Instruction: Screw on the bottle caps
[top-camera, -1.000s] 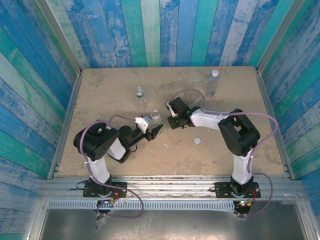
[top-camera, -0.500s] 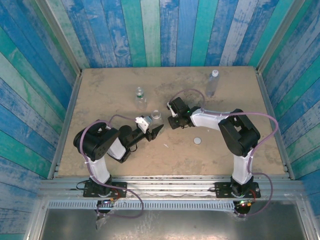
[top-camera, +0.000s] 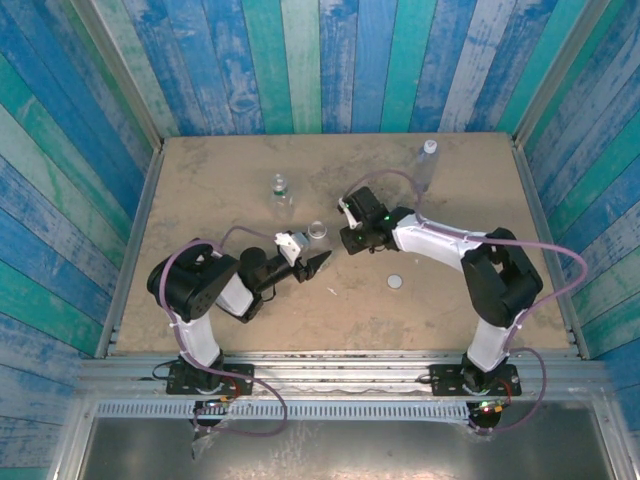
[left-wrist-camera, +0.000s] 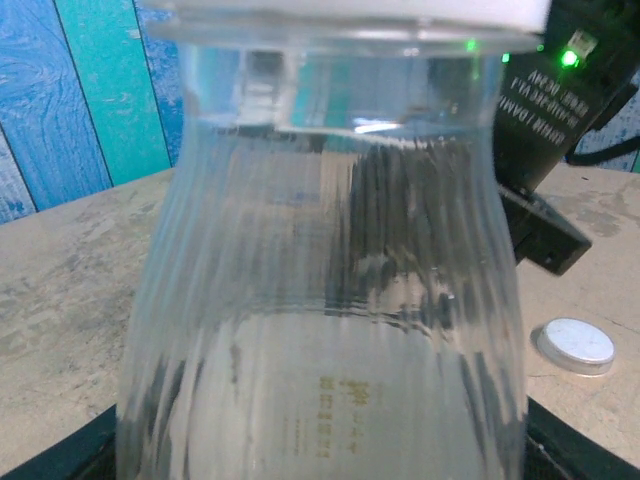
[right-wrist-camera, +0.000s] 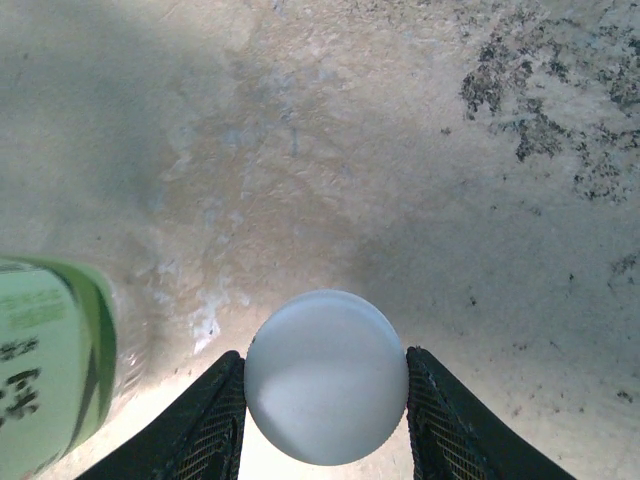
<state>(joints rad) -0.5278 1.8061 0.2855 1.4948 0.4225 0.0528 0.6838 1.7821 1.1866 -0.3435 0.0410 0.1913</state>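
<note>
My left gripper (top-camera: 313, 262) is shut on the short clear bottle (top-camera: 317, 231), which stands upright. That bottle (left-wrist-camera: 320, 300) looms very close in the left wrist view, with dark fingers (left-wrist-camera: 75, 460) at the bottom corners. My right gripper (top-camera: 347, 240) hovers just right of it, shut on a white cap (right-wrist-camera: 325, 378) above bare table. A second white cap (top-camera: 395, 282) lies flat on the table (left-wrist-camera: 575, 345). The green-label bottle (top-camera: 280, 188) stands behind, and the short bottle's green label (right-wrist-camera: 45, 380) shows at the left edge of the right wrist view. The blue-tinted bottle (top-camera: 426, 166) stands far right, capped.
The tan tabletop (top-camera: 220, 180) is walled by blue and green planks (top-camera: 300, 60) on three sides. A metal rail (top-camera: 340, 365) runs along the near edge, by the arm bases. The right arm's black housing with a green light (left-wrist-camera: 570, 60) sits close to the short bottle.
The right arm's elbow has swung out to the right and its gripper with the cap has shifted slightly. The left gripper and short bottle nudged a little right.
</note>
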